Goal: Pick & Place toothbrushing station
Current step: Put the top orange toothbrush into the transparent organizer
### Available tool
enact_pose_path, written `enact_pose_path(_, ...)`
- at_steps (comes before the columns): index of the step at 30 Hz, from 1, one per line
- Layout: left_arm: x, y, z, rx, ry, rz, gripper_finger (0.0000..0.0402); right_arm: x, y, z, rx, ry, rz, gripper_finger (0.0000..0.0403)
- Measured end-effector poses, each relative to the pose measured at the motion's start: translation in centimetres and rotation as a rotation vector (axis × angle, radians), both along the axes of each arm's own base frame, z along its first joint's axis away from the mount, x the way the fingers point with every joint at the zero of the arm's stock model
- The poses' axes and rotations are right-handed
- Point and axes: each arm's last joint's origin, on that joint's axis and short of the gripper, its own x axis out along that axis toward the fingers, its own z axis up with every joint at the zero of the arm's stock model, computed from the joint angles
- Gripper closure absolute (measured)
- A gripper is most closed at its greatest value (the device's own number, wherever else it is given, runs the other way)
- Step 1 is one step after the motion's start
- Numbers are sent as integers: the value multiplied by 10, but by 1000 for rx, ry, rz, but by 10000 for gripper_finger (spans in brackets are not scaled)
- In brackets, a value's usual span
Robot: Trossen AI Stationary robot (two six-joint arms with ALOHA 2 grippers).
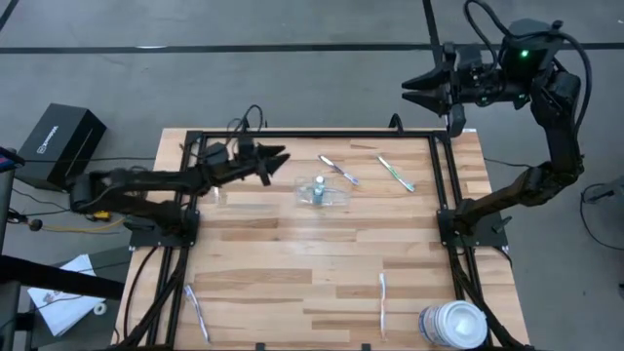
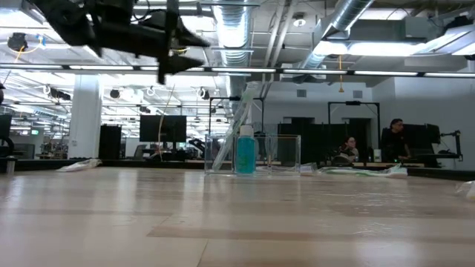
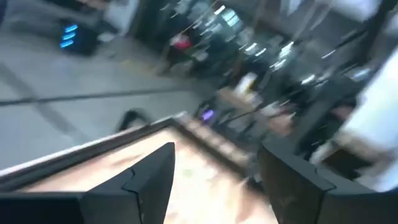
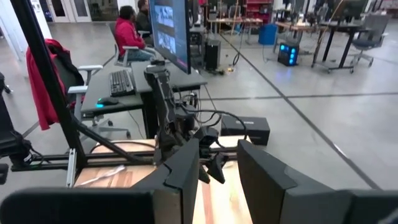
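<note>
A small clear container (image 1: 325,193) stands on the wooden table at its far middle, with a blue-teal tube (image 2: 246,154) upright in it and a thin brush (image 2: 236,122) leaning against its wall. Two toothbrushes (image 1: 338,171) (image 1: 396,174) lie flat behind it, and two more (image 1: 382,297) (image 1: 195,310) lie near the front edge. My left gripper (image 1: 276,160) is open and empty, held above the table left of the container; it also shows in the left wrist view (image 3: 214,180). My right gripper (image 1: 417,93) is open and empty, raised beyond the far right corner.
A large white round tub (image 1: 453,325) stands at the front right corner. A black frame (image 1: 444,175) runs along the table's sides. A black box (image 1: 60,144) sits off the table to the left. People sit at desks (image 2: 371,148) in the room beyond.
</note>
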Motion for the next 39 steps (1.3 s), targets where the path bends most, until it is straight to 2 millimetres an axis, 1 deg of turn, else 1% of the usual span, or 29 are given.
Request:
enact_pose_path(2, -13, -1, 0, -14, 148, 19, 183, 0, 0, 1, -4, -7, 0, 300)
enact_pose_path(6, -44, -10, 2, -30, 524, -2, 183, 0, 0, 0, -2, -2, 0, 300)
enact_pose_path(8, -58, -14, 2, -65, 660, 46, 184, 0, 0, 0, -12, -2, 2, 300)
enact_pose_path(11, -78, -14, 4, -253, 710, 271, 186, 0, 0, 0, -26, -1, 4, 300)
enact_pose_path(13, -90, -11, -2, -389, 743, 380, 187, 0, 0, 0, -28, -1, 4, 300)
enact_pose_path(15, -97, -8, -8, -490, 779, 451, 188, 0, 0, 0, -30, -2, 4, 300)
enact_pose_path(19, -103, 6, -22, -602, 857, 562, 188, 1, -1, 0, -35, 0, 6, 300)
enact_pose_path(23, -104, 28, -38, -692, 930, 655, 188, 2, -1, 0, -33, 2, 8, 300)
enact_pose_path(27, -103, 50, -58, -792, 1012, 606, 188, 2, -1, 0, -22, 0, 9, 300)
enact_pose_path(30, -101, 61, -72, -820, 1068, 604, 188, 2, -1, 0, -8, 2, 9, 300)
enact_pose_path(34, -100, 68, -81, -827, 1097, 607, 188, 2, 0, 0, 5, -1, 29, 300)
enact_pose_path(39, -102, 69, -80, -767, 1127, 665, 188, 2, 0, -1, 6, 1, 29, 300)
